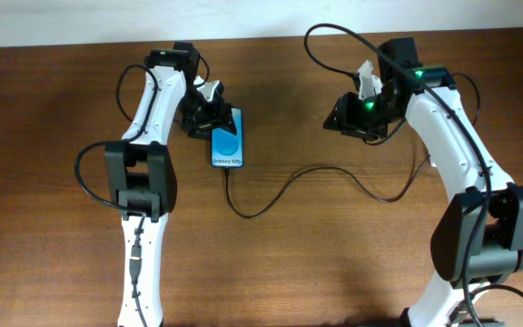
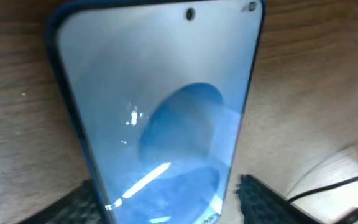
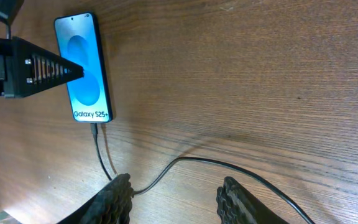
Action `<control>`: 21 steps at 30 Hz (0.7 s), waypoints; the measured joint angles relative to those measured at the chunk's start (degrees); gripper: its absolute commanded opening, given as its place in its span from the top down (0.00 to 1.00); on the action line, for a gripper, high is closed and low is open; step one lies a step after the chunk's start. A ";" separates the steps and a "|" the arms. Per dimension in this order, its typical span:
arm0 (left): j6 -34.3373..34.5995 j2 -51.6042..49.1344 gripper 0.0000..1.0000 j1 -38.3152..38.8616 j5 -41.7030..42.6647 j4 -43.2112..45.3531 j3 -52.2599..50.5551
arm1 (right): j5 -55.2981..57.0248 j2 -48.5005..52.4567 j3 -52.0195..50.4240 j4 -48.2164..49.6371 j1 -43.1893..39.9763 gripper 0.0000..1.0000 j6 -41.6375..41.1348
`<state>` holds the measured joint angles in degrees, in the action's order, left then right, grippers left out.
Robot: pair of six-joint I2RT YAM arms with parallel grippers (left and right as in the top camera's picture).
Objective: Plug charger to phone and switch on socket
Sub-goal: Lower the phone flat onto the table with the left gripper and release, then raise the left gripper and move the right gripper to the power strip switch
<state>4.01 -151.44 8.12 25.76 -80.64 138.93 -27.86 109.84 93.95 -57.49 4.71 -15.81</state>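
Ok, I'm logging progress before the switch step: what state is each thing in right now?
phone: screen lit, lying face up.
charger: plugged into the phone's lower end.
left gripper: open over the phone; not gripping it.
right gripper: open, holding nothing.
socket: not made out in any view, so its switch state is unknown.

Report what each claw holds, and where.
The right claw holds nothing, open. The left claw is open over the blue-screened black smartphone, not gripping it.
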 measured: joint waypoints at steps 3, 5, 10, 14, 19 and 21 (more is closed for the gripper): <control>0.33 0.04 0.06 0.02 -1.33 -0.37 0.46 | 0.00 0.00 0.00 -0.11 0.00 0.51 0.70; 0.20 0.15 0.07 0.07 -3.37 -0.33 0.81 | 0.00 0.00 0.15 -0.76 0.00 0.51 1.07; 0.59 0.09 0.09 0.00 -8.33 -0.90 2.08 | 1.55 -0.55 2.67 -3.28 0.00 0.46 2.58; 0.76 -0.63 0.08 -0.37 -10.58 -5.81 9.53 | 5.14 -4.61 5.55 -6.99 -0.28 0.45 3.80; 0.83 -0.92 0.05 -0.70 -11.41 -13.73 30.51 | 6.95 -15.19 7.19 -8.87 -4.74 0.45 4.33; 0.98 -0.68 0.04 -0.70 -11.45 -15.47 37.55 | 7.28 -19.32 7.56 -9.44 -8.52 0.44 4.35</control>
<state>4.99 -152.11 7.42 14.31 -96.12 176.48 -20.58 90.52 101.51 -66.94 -3.81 -11.46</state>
